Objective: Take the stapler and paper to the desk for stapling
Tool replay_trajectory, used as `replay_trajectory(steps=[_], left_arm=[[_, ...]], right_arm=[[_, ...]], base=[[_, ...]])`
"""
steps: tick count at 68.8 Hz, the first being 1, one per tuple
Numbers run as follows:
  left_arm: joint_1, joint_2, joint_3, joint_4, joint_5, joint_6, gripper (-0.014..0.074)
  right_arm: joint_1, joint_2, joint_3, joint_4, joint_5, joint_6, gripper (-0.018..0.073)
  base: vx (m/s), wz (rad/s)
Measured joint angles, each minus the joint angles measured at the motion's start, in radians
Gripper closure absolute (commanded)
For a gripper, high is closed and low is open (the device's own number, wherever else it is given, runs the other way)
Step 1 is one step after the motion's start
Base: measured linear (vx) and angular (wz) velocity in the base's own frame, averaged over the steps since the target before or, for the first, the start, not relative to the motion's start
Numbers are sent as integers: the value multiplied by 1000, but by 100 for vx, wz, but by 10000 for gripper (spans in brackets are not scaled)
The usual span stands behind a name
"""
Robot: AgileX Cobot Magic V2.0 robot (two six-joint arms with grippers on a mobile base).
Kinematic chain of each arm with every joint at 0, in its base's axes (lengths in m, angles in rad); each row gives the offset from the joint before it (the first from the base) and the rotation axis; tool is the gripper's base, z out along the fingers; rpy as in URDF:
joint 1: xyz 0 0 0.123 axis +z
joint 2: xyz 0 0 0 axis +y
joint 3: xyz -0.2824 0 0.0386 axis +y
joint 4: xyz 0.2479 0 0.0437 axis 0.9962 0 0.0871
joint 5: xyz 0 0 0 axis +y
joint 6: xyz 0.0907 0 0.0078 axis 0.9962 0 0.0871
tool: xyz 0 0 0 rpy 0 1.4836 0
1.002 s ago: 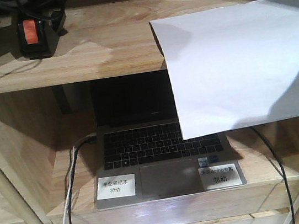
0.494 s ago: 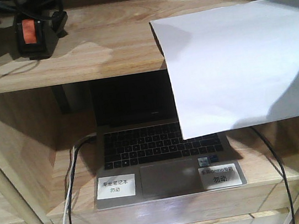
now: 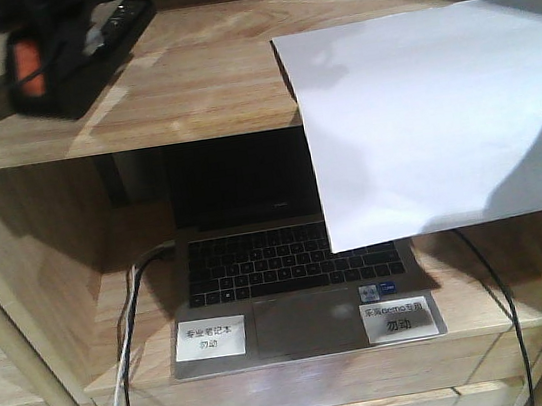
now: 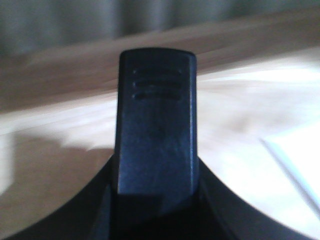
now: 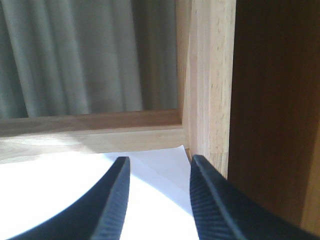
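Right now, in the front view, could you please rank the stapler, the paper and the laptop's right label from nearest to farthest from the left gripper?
1. stapler, held in the left gripper, left of the upper shelf.
2. paper, same shelf, right.
3. right label, on the laptop below.

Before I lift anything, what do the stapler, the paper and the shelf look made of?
The stapler looks like matte black plastic, with moulded ridges. The paper is a thin, matte white sheet. The shelf is light wood with visible grain and a slight sheen.
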Motion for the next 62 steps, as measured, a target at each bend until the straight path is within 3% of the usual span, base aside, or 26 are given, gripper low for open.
replay_trajectory(steps=[10,31,62], left_arm=[[0,-163,194,-54,-119,80,603],[0,-491,542,-236,-311,330,603],[0,-988,902,-266,-328,375,603]], right_arm=[[0,0,0,0,0,0,288],[0,0,0,0,0,0,288],[0,0,0,0,0,0,288]], base=[[0,0],[0,0],[0,0]])
